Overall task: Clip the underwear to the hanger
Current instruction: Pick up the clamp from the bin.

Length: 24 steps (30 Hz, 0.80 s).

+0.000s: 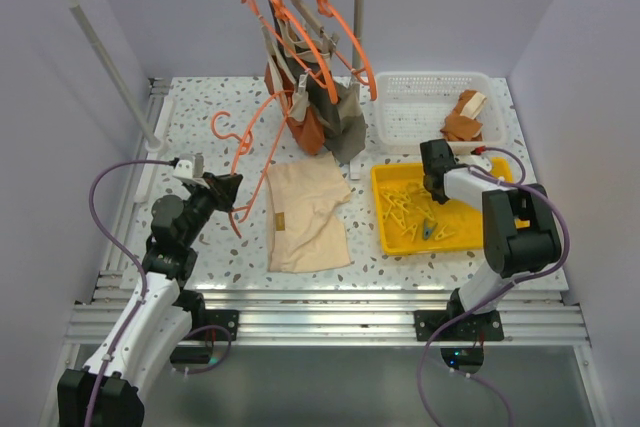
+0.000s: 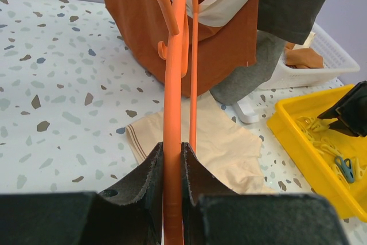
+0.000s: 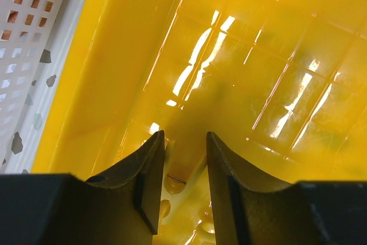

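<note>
With the left end effector (image 2: 171,154) pinching the thin bright-orange loop hanger (image 2: 174,73), the half-narrowed right end effector (image 3: 185,142) is straddling a pale-yellow plastic peg (image 3: 182,185) at lower centre, grip unclear, probably needing centring.

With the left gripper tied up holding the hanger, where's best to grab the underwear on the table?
Probably pinch its right edge from above with the right gripper: the underwear lies spread flat, nothing standing up to grip, and that edge lies nearest that arm.
</note>
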Motion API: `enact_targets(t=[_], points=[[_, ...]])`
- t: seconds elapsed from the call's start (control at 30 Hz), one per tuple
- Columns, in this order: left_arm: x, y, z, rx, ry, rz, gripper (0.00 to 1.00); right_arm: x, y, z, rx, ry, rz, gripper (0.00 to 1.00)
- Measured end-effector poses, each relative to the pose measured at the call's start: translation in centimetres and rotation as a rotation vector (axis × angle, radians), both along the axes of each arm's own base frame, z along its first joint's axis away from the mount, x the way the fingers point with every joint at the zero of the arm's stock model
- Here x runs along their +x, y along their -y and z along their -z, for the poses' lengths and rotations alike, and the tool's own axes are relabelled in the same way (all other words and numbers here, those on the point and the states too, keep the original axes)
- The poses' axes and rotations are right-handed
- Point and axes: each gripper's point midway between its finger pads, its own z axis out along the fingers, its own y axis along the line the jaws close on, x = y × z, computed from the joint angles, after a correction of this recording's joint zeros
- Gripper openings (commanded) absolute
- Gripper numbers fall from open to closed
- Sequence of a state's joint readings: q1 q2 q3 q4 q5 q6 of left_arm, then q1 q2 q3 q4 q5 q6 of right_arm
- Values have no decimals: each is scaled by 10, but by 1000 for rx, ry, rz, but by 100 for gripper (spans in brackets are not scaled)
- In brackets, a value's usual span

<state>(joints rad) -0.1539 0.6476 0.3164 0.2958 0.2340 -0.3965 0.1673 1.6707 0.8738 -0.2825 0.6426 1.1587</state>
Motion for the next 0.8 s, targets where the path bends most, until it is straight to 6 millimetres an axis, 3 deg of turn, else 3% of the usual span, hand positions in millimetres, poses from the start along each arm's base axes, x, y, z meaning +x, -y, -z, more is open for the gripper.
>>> enact_targets(t=[0.23, 0.3, 0.43, 0.7, 0.8], points=[[0, 0, 0, 0, 0, 0, 0, 1, -1, -1, 1, 2, -11, 33], [0, 0, 0, 0, 0, 0, 0, 1, -2, -1, 3, -1, -18, 17], [0, 0, 0, 0, 0, 0, 0, -3, -3, 2, 5, -19, -39, 1], [0, 0, 0, 0, 0, 0, 0, -6, -3, -4, -6, -25, -79, 2], [0, 0, 0, 0, 0, 0, 0, -12, -7, -19, -18, 5, -158, 14]])
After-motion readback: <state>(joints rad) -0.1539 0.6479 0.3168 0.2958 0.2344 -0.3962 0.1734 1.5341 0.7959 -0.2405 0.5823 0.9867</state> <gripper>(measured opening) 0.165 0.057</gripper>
